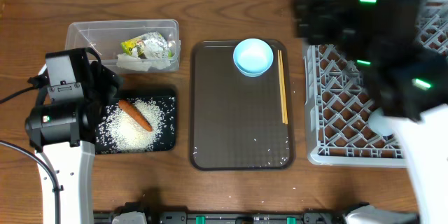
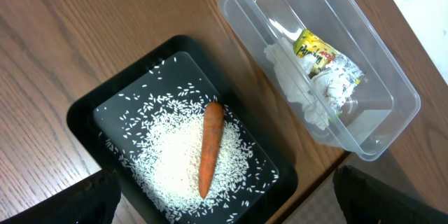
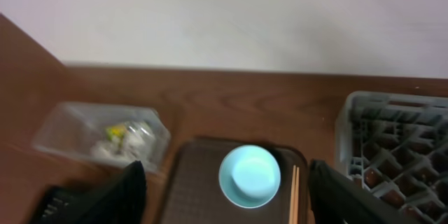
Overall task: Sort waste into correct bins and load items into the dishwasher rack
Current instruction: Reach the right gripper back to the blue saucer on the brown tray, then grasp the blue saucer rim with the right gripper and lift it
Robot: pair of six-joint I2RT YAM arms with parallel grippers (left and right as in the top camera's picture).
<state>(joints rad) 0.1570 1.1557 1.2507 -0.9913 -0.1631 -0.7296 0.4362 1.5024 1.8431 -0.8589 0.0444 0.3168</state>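
Note:
The black tray [image 1: 168,142] holds loose white rice [image 1: 129,129] and the orange carrot [image 1: 135,115]; both also show in the left wrist view, rice [image 2: 168,157] and carrot [image 2: 209,147]. The clear tub [image 1: 84,31] holds the yellow-green wrapper [image 1: 147,45] and the white tissue [image 1: 129,61]. The small light-blue bowl [image 1: 253,57] and the chopsticks [image 1: 283,87] lie on the brown serving tray [image 1: 238,133]. My left gripper [image 2: 224,210] is open and empty above the black tray. My right gripper [image 3: 234,199] is open and empty, high above the bowl [image 3: 249,176]. The grey rack [image 1: 336,112] stands at the right.
My right arm [image 1: 371,35] is blurred over the rack's far side. A pale rounded item [image 1: 383,121] sits in the rack, partly hidden by the arm. A few rice grains lie on the brown tray's near part. My left arm [image 1: 63,105] stands at the black tray's left edge.

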